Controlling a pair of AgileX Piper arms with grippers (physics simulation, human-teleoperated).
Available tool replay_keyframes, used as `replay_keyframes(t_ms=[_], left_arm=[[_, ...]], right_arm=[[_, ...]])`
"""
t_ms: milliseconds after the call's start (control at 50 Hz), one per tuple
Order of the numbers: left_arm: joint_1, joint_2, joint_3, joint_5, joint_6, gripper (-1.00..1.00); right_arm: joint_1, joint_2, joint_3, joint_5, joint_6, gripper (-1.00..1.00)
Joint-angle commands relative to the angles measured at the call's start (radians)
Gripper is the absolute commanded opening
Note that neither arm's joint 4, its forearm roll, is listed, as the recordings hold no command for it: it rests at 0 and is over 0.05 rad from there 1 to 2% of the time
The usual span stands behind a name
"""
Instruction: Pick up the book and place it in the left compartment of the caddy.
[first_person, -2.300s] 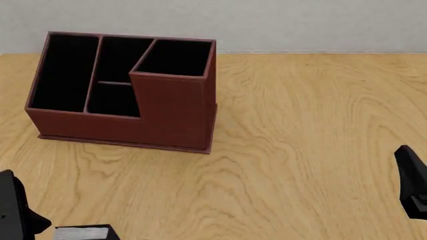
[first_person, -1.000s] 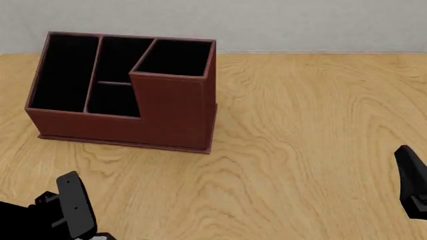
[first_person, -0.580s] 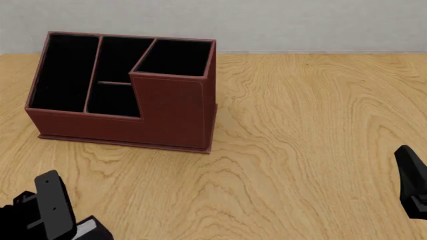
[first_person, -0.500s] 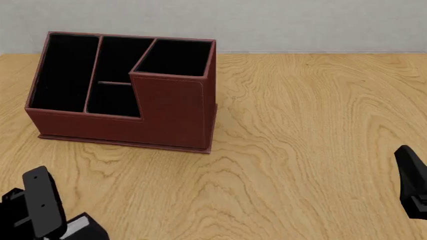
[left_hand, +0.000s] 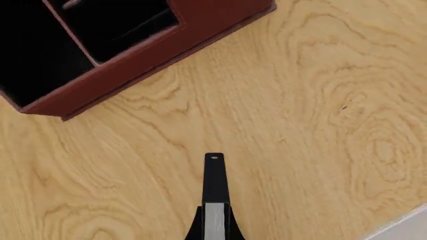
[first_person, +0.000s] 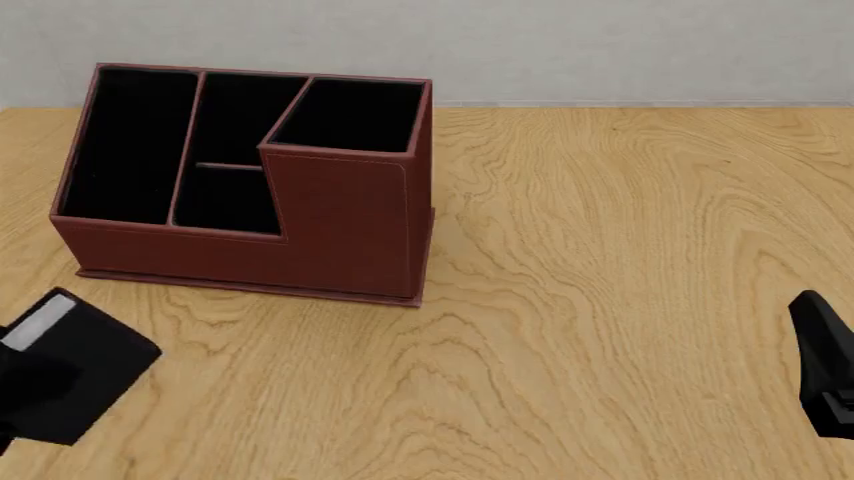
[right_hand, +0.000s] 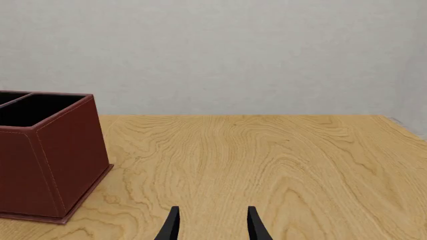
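The book (first_person: 78, 372), black with a white-grey page edge, hangs over the table's front left, short of the caddy (first_person: 350, 225). In the left wrist view I see the book (left_hand: 214, 192) edge-on, with my left gripper (left_hand: 213, 229) shut on it. In the front view the book hides most of that gripper. The left compartment (first_person: 128, 146) is the long black slot at the caddy's left end, and it also shows in the left wrist view (left_hand: 32, 56). My right gripper (right_hand: 212, 226) is open with nothing in it, low at the right edge (first_person: 827, 368).
The caddy (right_hand: 48, 159) stands at the back left of the wooden table, its tall square cell (first_person: 350, 114) on its right side. A grey wall runs behind the table. The table's edge (left_hand: 400, 225) shows in the left wrist view.
My left gripper has risen and turned with the book, which came up from the front edge and now shows its flat cover. The right arm has not moved.
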Motion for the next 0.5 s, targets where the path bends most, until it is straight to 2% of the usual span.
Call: replay_keyframes(t_ms=[20,80,100,300,400,500], left_arm=[[0.164,0.032,-0.159,0.019,-0.038,-1.0],[0.189,0.054,-0.205,0.019,-0.065,-1.0],[0.228,0.063,-0.232,0.019,-0.047,-1.0],[0.367,0.139,-0.38,0.019,-0.052,-1.0],[0.388,0.181,-0.46,0.019,-0.097,-1.0],[0.417,0.216,-0.531,0.019,-0.112,-1.0]], right_arm=[[0.002,0.0,0.002,-0.002,0.0,1.0],[0.002,0.0,0.002,-0.002,0.0,1.0],[0.002,0.0,0.002,-0.002,0.0,1.0],[0.002,0.0,0.002,-0.002,0.0,1.0],[0.002,0.0,0.002,-0.002,0.0,1.0],[0.002,0.0,0.002,-0.002,0.0,1.0]])
